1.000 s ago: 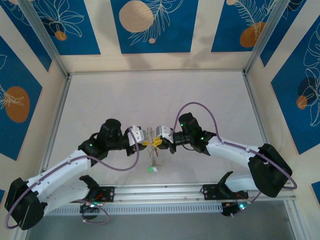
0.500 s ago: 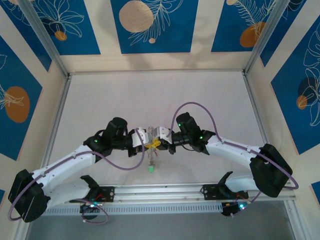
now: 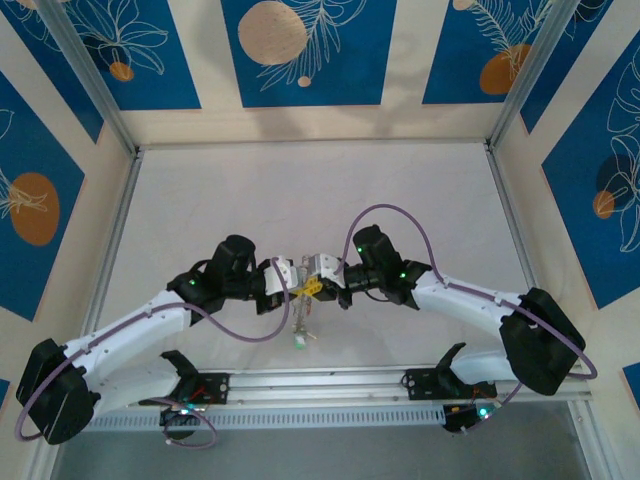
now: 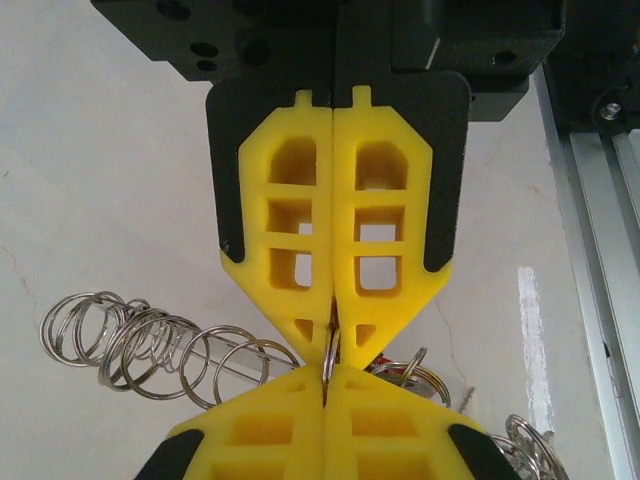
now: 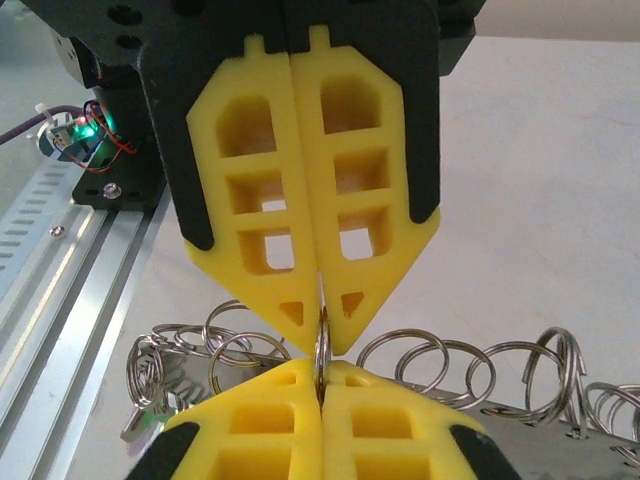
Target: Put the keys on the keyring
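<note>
Left wrist view is showing the left hand (image 4: 330,338) gripping the thin keyring (image 4: 328,356) tightly, while the right hand (image 4: 323,388) is pinching the same loop from the opposite side, likely to steady it for threading, toward the desk's (image 3: 200,200) near edge.

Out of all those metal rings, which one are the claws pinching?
The edge-on ring, clamped where the left claw and right claw meet tip to tip; the other rings spread sideways, ungripped.
</note>
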Robot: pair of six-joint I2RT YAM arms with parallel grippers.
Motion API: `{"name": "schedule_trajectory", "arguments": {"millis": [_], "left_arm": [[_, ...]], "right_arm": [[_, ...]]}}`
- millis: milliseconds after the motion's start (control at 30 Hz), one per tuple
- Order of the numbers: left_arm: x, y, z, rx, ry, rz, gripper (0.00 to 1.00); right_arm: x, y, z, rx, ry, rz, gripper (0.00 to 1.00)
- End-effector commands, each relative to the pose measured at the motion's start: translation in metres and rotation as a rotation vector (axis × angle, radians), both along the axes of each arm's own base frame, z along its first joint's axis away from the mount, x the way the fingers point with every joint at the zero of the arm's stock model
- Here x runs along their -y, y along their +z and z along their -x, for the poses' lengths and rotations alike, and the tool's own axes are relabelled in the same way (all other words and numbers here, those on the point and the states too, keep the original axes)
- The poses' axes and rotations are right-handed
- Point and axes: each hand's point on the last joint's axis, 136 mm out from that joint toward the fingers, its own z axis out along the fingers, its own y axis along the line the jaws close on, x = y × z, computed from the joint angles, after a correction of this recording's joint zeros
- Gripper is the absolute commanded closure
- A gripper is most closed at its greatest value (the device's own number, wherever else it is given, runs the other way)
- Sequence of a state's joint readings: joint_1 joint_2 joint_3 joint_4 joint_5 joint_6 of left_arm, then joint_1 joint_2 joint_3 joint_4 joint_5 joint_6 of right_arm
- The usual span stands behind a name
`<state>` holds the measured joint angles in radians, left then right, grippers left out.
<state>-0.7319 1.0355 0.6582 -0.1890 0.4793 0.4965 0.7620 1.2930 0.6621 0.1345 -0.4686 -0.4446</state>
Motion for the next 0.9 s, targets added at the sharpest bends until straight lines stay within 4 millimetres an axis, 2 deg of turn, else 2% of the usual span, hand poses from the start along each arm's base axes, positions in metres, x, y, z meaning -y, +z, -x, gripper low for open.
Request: {"name": "schedule_trajectory", "arguments": {"millis": [0, 167, 367, 533, 667, 867], "left_arm": [[0.011, 0.028, 0.007, 0.047, -0.052, 0.103, 1.00], [0.013, 0.039, 0.011, 0.061, -0.067, 0.162, 1.00], [0.016, 0.042, 0.009, 0.067, -0.061, 0.199, 1.00], [0.016, 0.046, 0.006, 0.085, -0.045, 0.219, 1.00], [0.015, 0.048, 0.005, 0.092, -0.033, 0.240, 1.00], [0.015, 0.044, 0.002, 0.095, -0.012, 0.240, 1.00]], "right_arm": [[0.003, 0.020, 0.000, 0.043, 0.006, -0.088, 0.87], [0.011, 0.019, 0.001, 0.034, -0.013, -0.092, 0.79], [0.015, 0.020, -0.001, 0.041, -0.031, -0.096, 0.78], [0.016, 0.021, -0.002, 0.036, -0.037, -0.102, 0.79], [0.012, 0.022, 0.004, -0.004, 0.000, -0.129, 0.82], [0.005, 0.029, 0.007, -0.017, 0.026, -0.166, 0.90]]}}
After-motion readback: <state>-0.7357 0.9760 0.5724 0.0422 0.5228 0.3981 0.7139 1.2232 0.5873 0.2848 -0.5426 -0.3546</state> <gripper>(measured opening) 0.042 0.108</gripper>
